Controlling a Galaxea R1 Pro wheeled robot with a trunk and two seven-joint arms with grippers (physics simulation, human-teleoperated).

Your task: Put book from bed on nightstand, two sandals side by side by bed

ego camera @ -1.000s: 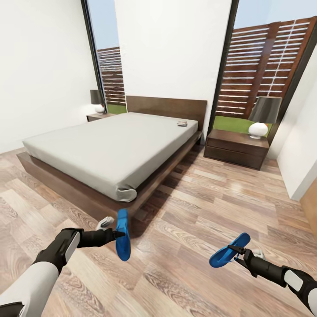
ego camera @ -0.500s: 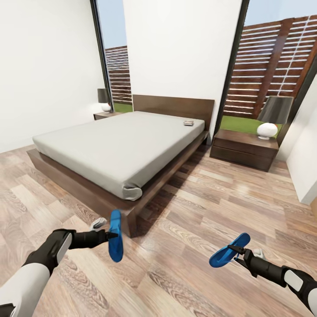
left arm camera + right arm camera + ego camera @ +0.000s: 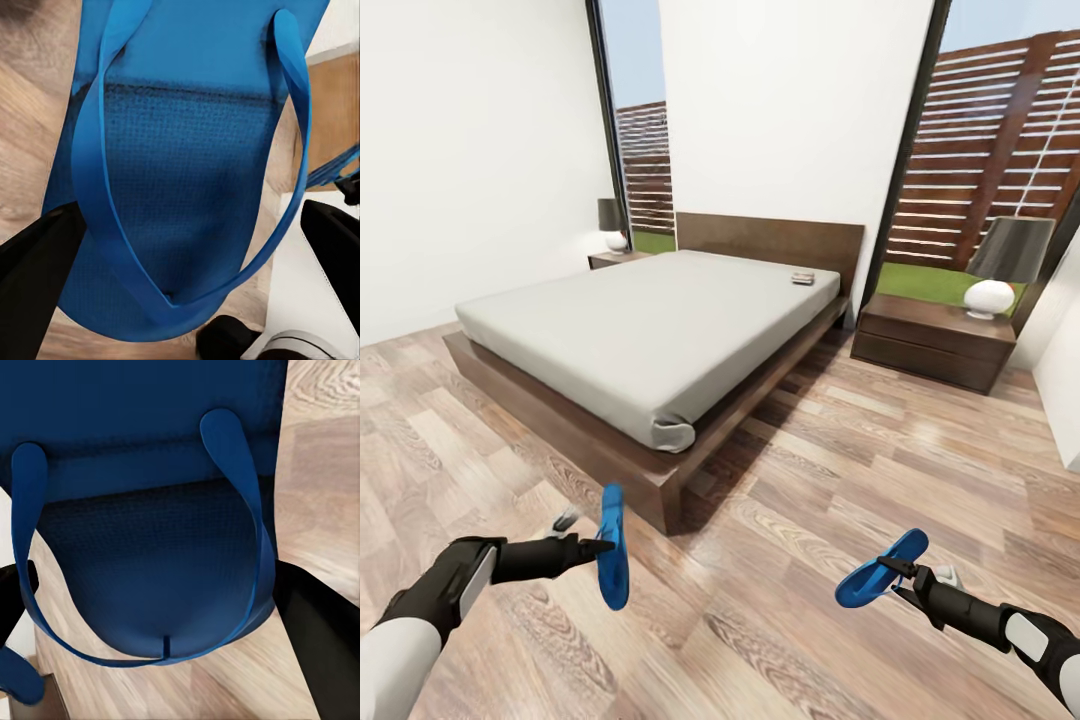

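Clamped in left end effector [image 3: 598,547]: one sandal [image 3: 613,546], edge-on. Clamped in right end effector [image 3: 905,572]: other sandal [image 3: 880,569]. Both airborne near bed [image 3: 650,335]. Probably light, floppy; best gripped at the sole edge.

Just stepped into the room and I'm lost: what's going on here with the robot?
The robot stands on the wooden floor near the foot of the large low grey-mattressed bed, carrying one bright blue flip-flop sandal in each claw. The left claw holds one sandal on edge; the right claw holds the other. Neither is set down yet. A small book lies on the mattress near the headboard, close to the dark wooden nightstand with a lamp.
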